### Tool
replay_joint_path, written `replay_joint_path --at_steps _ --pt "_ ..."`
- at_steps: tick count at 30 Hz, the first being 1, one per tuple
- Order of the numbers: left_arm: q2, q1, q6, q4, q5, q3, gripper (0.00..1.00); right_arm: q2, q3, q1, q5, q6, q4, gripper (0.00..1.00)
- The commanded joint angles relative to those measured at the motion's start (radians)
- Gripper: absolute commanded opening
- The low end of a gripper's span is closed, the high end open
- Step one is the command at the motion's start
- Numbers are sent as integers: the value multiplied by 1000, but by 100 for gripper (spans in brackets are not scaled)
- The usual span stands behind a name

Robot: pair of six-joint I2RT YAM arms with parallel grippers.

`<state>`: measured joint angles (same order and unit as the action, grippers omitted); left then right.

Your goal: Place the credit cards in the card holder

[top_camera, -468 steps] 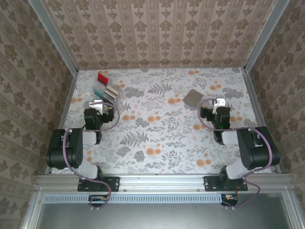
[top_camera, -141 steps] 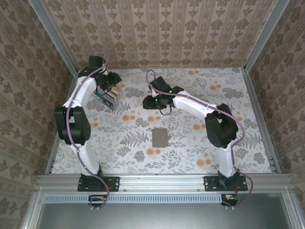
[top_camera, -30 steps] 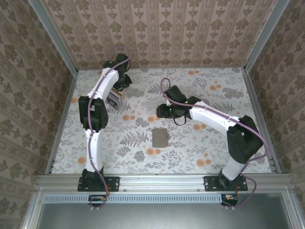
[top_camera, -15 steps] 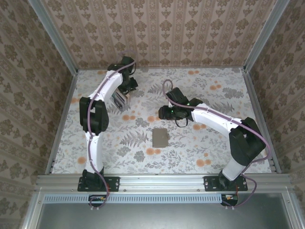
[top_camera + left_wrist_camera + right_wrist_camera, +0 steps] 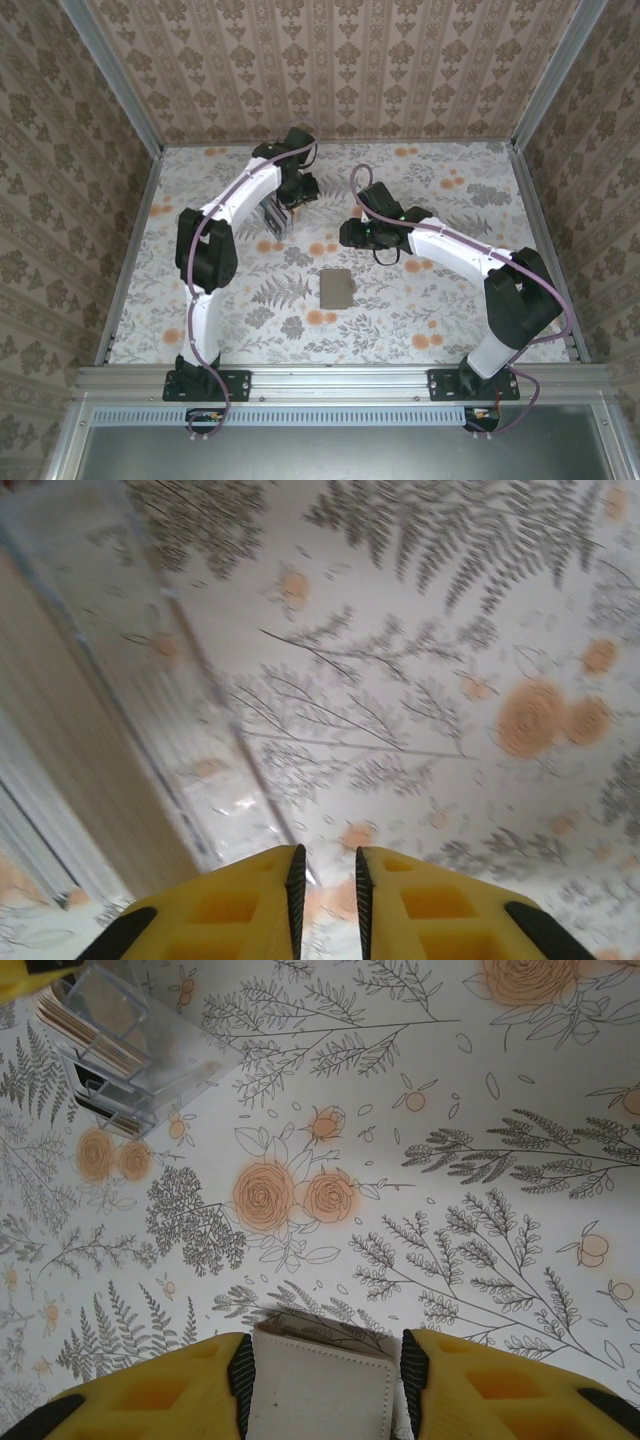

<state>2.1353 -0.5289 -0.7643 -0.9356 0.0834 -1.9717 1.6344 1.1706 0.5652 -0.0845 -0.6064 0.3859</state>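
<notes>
The credit cards (image 5: 274, 216) stand on edge in a clear slotted rack (image 5: 277, 222) at the back middle of the table. My left gripper (image 5: 291, 196) is at the rack's far side. In the left wrist view its yellow jaws (image 5: 326, 865) are nearly together on the clear rack (image 5: 130, 630) wall. The grey card holder (image 5: 337, 287) lies flat and closed at the table's centre. My right gripper (image 5: 352, 237) hovers behind it. In the right wrist view it (image 5: 326, 1345) is open, the card holder (image 5: 320, 1390) showing between its pads. Beige cards (image 5: 85, 1028) sit in the rack (image 5: 150, 1055).
Patterned walls with metal posts (image 5: 110, 100) close in the flowered table (image 5: 440, 300) on three sides. Both arms reach across the back half, their grippers a short way apart.
The left arm has swung right, and the rack with the cards has slid right with it toward the centre. The right gripper has shifted slightly right. The card holder has not moved.
</notes>
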Motion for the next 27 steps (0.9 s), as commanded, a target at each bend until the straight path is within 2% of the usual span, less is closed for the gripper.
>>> replay_joint_path --at_steps 1,5,8,11,16,17,20,27 --pt "-84 4 -13 -2 10 -14 27 -1 33 -12 -20 -4 -22 45" --pt "-137 11 5 -9 -28 -21 31 38 84 -17 -27 10 -19 45" --pt "-213 21 12 -1 -100 35 33 93 154 -18 -45 35 -12 45" --pt "-324 40 27 72 -152 167 36 168 236 -18 -66 46 -8 44" --pt "-515 66 36 223 -149 423 37 311 407 -12 -102 55 -5 44" --pt "-554 95 43 246 -155 469 38 341 445 -9 -105 61 1 44" --pt "-661 100 64 305 -190 591 40 437 569 4 -103 81 39 44" --pt "-851 137 84 368 -207 792 47 603 786 19 -90 110 122 43"
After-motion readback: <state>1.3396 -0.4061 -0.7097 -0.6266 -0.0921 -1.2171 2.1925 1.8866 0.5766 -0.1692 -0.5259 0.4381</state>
